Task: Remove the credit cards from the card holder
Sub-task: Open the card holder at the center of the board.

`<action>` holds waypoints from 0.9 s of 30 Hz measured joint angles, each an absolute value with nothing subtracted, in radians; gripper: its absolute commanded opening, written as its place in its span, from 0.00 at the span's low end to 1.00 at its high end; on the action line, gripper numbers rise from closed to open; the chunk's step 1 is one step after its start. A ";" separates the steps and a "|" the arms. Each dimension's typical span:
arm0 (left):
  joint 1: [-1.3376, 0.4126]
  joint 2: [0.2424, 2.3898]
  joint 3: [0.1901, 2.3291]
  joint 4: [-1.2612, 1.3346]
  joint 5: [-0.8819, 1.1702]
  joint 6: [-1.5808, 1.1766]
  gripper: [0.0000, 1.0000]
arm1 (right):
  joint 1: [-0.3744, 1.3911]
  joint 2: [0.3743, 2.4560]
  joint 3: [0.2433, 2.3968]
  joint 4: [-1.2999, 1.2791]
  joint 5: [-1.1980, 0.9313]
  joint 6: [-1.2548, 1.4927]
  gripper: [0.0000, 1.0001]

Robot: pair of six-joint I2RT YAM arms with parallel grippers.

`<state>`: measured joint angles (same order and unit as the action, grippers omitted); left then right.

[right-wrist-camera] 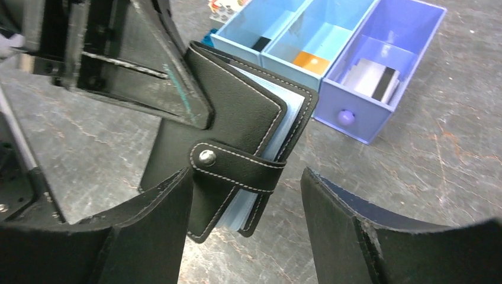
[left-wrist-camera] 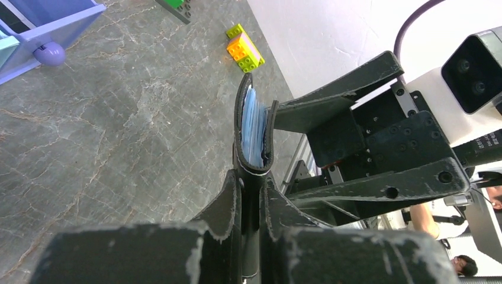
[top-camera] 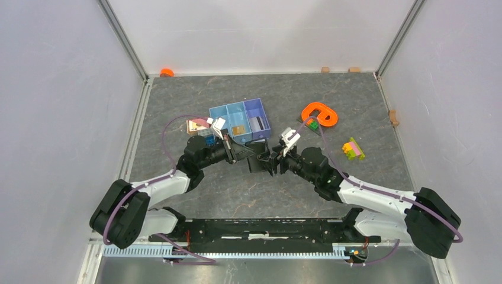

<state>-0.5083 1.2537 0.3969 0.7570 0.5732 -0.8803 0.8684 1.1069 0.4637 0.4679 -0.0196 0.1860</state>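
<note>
Left gripper (left-wrist-camera: 251, 183) is pinching the holder (right-wrist-camera: 237, 112); right gripper (right-wrist-camera: 245, 186) is hovering spread at its tab (right-wrist-camera: 251, 173). Tab is needing unsnapping first, gently.

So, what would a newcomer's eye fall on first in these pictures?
The black card holder, its tab snapped shut, held in the middle of the table: the left claw is shut on it, and the right claw stands open around it. Just behind sits the blue three-compartment tray, and a bright orange loop lies to its right.
</note>
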 measured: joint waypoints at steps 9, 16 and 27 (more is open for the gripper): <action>-0.528 1.309 0.426 0.720 0.556 -0.864 0.02 | 0.953 1.195 0.522 0.424 0.155 0.129 0.68; -0.533 1.327 0.437 0.704 0.542 -0.855 0.02 | 0.988 1.213 0.535 0.401 0.281 0.130 0.63; -0.541 1.285 0.467 0.602 0.472 -0.817 0.02 | 0.991 1.169 0.546 0.343 0.583 0.179 0.59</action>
